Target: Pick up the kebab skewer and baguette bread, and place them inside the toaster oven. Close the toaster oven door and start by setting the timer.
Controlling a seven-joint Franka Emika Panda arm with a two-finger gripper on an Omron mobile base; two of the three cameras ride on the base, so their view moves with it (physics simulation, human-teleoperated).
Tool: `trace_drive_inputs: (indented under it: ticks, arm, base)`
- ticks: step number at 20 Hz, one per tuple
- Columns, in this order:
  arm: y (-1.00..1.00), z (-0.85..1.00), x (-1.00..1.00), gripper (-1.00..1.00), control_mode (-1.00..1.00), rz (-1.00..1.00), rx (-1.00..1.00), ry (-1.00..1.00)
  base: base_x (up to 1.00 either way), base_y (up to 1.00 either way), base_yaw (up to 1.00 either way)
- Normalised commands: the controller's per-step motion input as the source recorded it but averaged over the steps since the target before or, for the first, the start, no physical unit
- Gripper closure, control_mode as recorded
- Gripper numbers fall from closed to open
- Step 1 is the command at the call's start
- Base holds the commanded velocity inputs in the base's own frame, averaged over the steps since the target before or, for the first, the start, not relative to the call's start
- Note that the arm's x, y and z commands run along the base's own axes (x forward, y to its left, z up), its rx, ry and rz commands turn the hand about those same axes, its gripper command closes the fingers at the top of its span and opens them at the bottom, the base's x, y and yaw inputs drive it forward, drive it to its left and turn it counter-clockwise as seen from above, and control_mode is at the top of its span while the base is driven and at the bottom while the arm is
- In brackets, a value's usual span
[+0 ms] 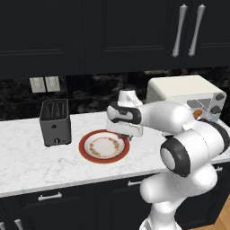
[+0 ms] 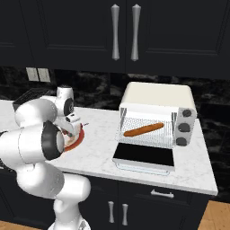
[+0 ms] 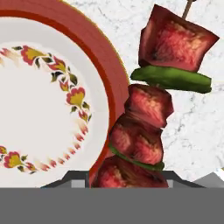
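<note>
Gripper: the gripper (image 3: 127, 181) is sitting low over the right edge of the plate (image 1: 85, 152), its jaws drawn in narrow on the kebab skewer (image 3: 151, 109); in the hand view the lowest meat chunk is lying right between the two dark finger tips.
Kebab skewer: it is running up and away from the fingers in the hand view, red-brown meat chunks alternating with green slices, its thin stick tip (image 3: 189, 6) poking out past the top chunk. It is overlapping the plate's red rim and the marble beyond. Whether it is lifted clear of the plate cannot be told.
Baguette bread: the baguette bread (image 2: 143, 130) is lying on the wire rack (image 2: 146, 134) inside the toaster oven (image 2: 157, 99), slanted, its right end higher in the right base view.
Toaster oven door: the toaster oven door (image 2: 143, 156) is hanging fully open, lying flat out over the counter in front of the oven.
Knobs: round knobs (image 2: 183, 127) are sitting on the oven's right front panel.
Plate: white centre with a floral ring and a red rim, resting on the marble counter (image 1: 27, 157) between the slot toaster and the oven.
Slot toaster: the dark grey slot toaster (image 1: 55, 122) is standing to the left of the plate, apart from it.
Arm: the white arm (image 1: 179, 134) is reaching left from the base, across the front of the oven in the left base view.
</note>
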Motion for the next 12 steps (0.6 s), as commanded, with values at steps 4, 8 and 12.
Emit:
trace_drive_inputs:
  ticks: [4, 8, 12]
  arm:
    - [-1.00, 0.70, -1.00, 1.00, -1.00, 0.38, 0.00, -0.08]
    - [-1.00, 0.62, -0.91, 1.00, -1.00, 0.18, 0.00, -0.01]
    - [-1.00, 0.43, -0.41, 1.00, -1.00, 0.03, 0.00, 0.00]
  base:
    - [0.00, 0.00, 0.00]
    - [0.00, 0.00, 0.00]
    - [0.00, 0.00, 0.00]
